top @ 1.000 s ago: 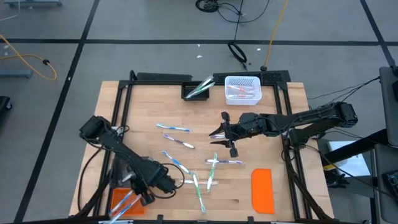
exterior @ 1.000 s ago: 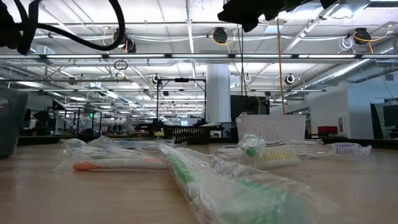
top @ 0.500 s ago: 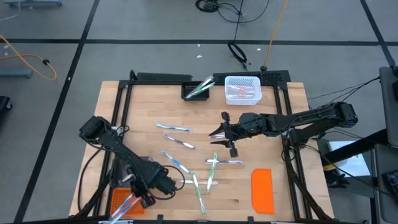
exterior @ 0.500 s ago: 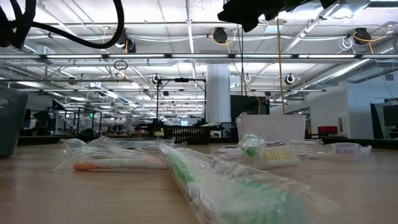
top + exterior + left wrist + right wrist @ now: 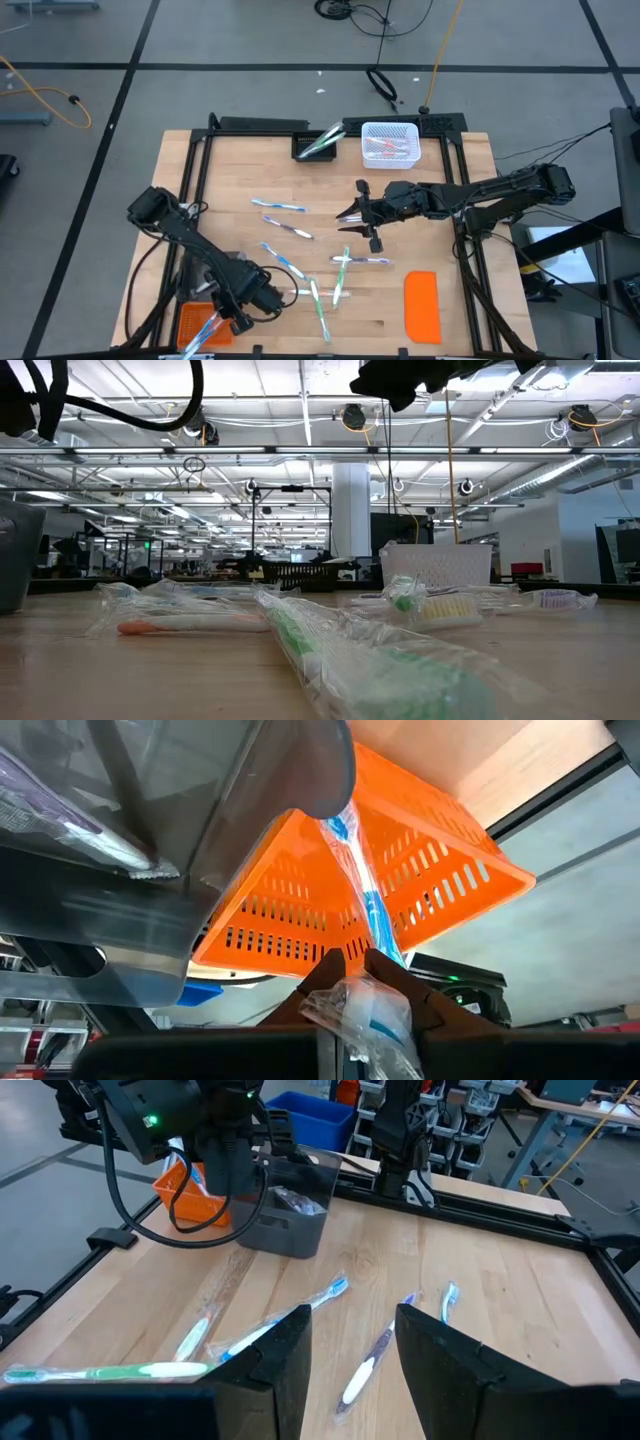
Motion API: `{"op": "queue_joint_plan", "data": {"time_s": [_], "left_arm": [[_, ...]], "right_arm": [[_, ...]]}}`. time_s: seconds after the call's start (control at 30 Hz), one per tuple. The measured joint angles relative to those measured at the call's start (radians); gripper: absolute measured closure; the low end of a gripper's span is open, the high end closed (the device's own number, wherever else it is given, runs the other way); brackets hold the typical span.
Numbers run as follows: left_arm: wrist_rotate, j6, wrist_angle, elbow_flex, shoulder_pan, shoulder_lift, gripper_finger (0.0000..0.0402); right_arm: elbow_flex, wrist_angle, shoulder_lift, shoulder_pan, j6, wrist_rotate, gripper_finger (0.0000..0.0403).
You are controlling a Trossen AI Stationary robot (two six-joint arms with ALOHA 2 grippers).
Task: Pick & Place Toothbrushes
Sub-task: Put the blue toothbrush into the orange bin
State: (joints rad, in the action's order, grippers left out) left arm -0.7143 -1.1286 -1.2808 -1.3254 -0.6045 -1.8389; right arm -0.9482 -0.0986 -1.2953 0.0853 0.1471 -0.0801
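Toothbrushes (image 5: pixel 289 229), thin wrapped white sticks, lie mid-table; your left gripper (image 5: pixel 352 965) pinches a blue one (image 5: pixel 358 890) over the slotted orange plastic basket (image 5: pixel 455 880). Release next. Right gripper (image 5: pixel 350 1342) hovers parted, empty.

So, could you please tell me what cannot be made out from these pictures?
- High view: left pincer fingertips, hidden by its own arm over the orange basket.
- Left wrist view: wrapped toothbrush; its bristle end is blurred against the fingers.
- High view: white basket contents, too small to count.
- Low view: nearest toothbrush blurred, cut by the bottom edge.
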Motion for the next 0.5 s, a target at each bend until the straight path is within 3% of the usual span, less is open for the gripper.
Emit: {"op": "queue_joint_plan", "data": {"time_s": [0.13,0.5], "left_arm": [[0.001,-0.001,-0.001,0.000,-0.007,0.000,0.0353],[0.007,-0.011,-0.002,0.000,-0.014,0.000,0.0259]], "right_arm": [[0.000,0.000,0.000,0.000,0.000,0.000,0.0261],[0.000,-0.001,0.000,0.000,0.000,0.000,0.0261]]}}
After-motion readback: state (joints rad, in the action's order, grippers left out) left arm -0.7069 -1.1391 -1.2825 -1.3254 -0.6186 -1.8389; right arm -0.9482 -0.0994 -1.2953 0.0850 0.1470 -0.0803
